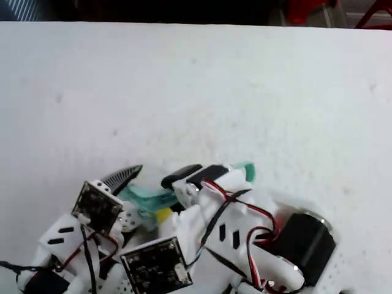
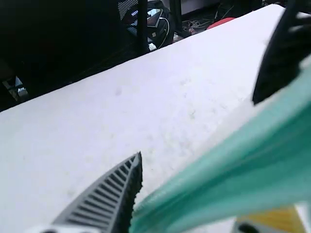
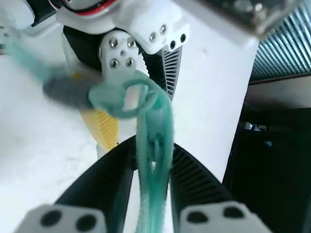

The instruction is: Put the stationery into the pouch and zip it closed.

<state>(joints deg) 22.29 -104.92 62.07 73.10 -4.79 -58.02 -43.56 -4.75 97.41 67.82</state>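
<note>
White table lay under both arms. The left gripper sat against the teal pouch; its grip could not be told. The right gripper was clamped tight on the pouch's edge. Seemingly the stationery was already inside, and zipping probably remained.

White table, faintly speckled; red frame beyond its far edge; cables on the dark floor.

The white worktop is matte and faintly speckled, and its far edge meets a dark room. A teal pouch sits close to its near edge; whether it rests on the surface cannot be told.
</note>
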